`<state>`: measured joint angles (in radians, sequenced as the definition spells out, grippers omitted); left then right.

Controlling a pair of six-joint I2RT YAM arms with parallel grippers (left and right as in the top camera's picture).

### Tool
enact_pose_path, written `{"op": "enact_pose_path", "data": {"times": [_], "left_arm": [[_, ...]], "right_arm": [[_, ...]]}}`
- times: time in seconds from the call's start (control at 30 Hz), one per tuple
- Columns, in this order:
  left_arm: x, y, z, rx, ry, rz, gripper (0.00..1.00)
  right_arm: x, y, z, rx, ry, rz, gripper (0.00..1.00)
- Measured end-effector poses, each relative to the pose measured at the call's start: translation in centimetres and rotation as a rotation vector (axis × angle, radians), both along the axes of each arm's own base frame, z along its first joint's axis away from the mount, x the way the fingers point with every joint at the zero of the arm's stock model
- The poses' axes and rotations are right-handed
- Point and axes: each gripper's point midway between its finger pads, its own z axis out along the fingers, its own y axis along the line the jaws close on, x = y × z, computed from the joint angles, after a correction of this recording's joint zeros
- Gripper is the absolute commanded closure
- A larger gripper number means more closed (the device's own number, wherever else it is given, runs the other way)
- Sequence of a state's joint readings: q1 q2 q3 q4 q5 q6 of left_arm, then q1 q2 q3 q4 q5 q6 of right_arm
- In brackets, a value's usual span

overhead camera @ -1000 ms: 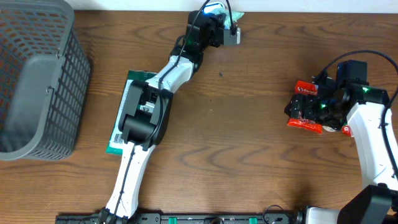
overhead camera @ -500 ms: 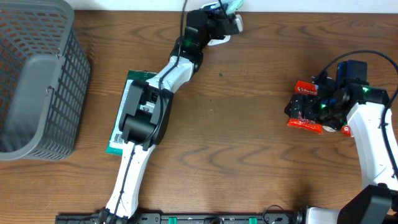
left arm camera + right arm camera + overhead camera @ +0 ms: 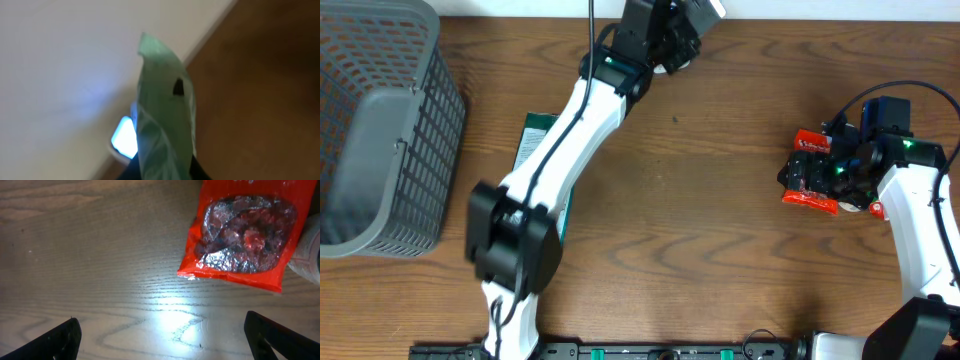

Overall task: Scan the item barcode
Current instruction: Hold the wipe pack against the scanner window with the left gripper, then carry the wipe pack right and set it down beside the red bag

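My left gripper (image 3: pixel 165 172) is shut on a pale green pouch (image 3: pixel 165 115), which stands up between the jaws in the left wrist view. The pouch carries a small black mark; its barcode is out of view. Overhead, the left gripper (image 3: pixel 695 15) is raised at the table's far edge, against the white wall. My right gripper (image 3: pixel 165 340) is open, with bare wood between its fingers (image 3: pixel 55 340). A red packet with a foil window (image 3: pixel 245 235) lies just beyond them. Overhead, the right gripper (image 3: pixel 840 168) hovers over that red packet (image 3: pixel 810 198).
A small white thing with a bright blue-white glow (image 3: pixel 124 136) sits behind the pouch. A grey mesh basket (image 3: pixel 380 120) fills the far left. A green box (image 3: pixel 532 140) lies under the left arm. A white round object (image 3: pixel 875 208) lies beside the red packet.
The left arm has raised its gripper, with the green pouch, higher at the far edge. The right arm has not moved.
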<state>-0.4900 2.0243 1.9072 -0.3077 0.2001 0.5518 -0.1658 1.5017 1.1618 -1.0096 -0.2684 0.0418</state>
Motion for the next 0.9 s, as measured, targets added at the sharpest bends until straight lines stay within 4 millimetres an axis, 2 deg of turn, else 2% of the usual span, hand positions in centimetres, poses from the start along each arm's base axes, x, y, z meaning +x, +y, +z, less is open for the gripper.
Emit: {"op": "enact_pose_path", "data": {"times": [0.13,0.27,0.3,0.4,0.67,0.9], "left_arm": [[-5.0,0.4,-0.6,-0.027,0.234,0.053,0.93],[-9.1,1.2,-3.9,-0.018,0.499,0.158,0.93],[-10.9,1.6,-5.2,0.0,0.596,0.2,0.93],[-13.5,1.7,-6.6,0.029,0.715,0.25,0.93],[-17.5,1.1,-8.6,0.035,0.895,0.341,0.93],[-19.6,-0.7,-8.6,-0.038,1.03,0.263,0.92]], "right_arm": [[0.0,0.0,0.0,0.0,0.0,0.0,0.01],[0.0,0.0,0.0,0.0,0.0,0.0,0.01],[0.0,0.0,0.0,0.0,-0.001,0.0,0.01],[0.0,0.0,0.0,0.0,0.0,0.0,0.01],[0.0,0.0,0.0,0.0,0.0,0.0,0.01],[0.5,-0.1,0.1,-0.005,-0.021,0.0,0.01]]}}
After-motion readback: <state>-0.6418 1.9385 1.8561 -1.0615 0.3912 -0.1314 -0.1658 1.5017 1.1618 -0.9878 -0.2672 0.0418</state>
